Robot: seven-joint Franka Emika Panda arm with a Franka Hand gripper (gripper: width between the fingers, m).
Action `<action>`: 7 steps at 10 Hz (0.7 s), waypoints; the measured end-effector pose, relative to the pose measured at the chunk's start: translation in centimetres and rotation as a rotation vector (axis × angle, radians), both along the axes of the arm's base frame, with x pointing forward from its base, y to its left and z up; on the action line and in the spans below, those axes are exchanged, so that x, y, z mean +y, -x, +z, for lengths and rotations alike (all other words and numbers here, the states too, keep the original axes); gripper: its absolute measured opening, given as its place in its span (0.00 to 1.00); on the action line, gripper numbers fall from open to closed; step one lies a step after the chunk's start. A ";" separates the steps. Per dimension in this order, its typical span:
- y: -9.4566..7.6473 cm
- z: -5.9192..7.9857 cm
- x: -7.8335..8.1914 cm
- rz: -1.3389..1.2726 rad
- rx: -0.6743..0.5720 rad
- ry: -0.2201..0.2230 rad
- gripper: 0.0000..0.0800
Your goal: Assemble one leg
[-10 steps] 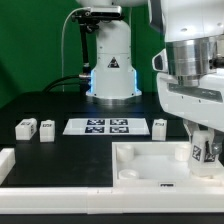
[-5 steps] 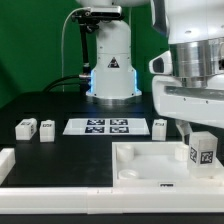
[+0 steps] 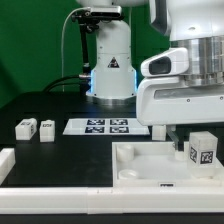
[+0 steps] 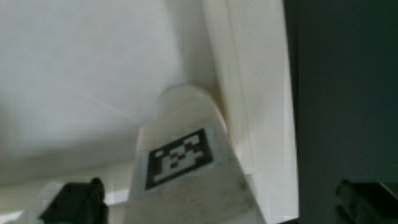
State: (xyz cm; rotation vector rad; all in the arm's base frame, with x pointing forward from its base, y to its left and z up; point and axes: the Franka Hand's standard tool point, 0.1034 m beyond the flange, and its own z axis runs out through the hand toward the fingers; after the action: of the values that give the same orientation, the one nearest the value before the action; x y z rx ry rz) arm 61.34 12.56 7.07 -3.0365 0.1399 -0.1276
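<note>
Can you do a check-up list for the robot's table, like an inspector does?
Surface: black table, flat and dark.
Job's things: the leg stands upright on the white panel, at the exterior view's right. I cannot tell if it is seated in a socket.
Clutter: a second leg and a third leg sit on the table at the exterior view's left. The marker board lies flat, and a white bracket is at the edge.
Grippers: the gripper is open at the leg, jaws wide apart.
Cables: a cable curves beside the robot base.
Surroundings: green backdrop.
</note>
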 end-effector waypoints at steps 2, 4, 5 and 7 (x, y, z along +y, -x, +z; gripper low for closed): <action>-0.5 0.0 -0.6 0.181 -0.021 0.023 0.81; -0.5 0.0 -0.7 0.261 -0.028 0.034 0.81; -0.5 0.0 -0.7 0.260 -0.027 0.034 0.81; -0.5 0.0 -0.7 0.260 -0.027 0.034 0.70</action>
State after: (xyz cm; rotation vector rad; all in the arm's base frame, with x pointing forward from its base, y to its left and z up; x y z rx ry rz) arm 61.82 11.84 7.03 -3.0504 -0.2603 -0.1512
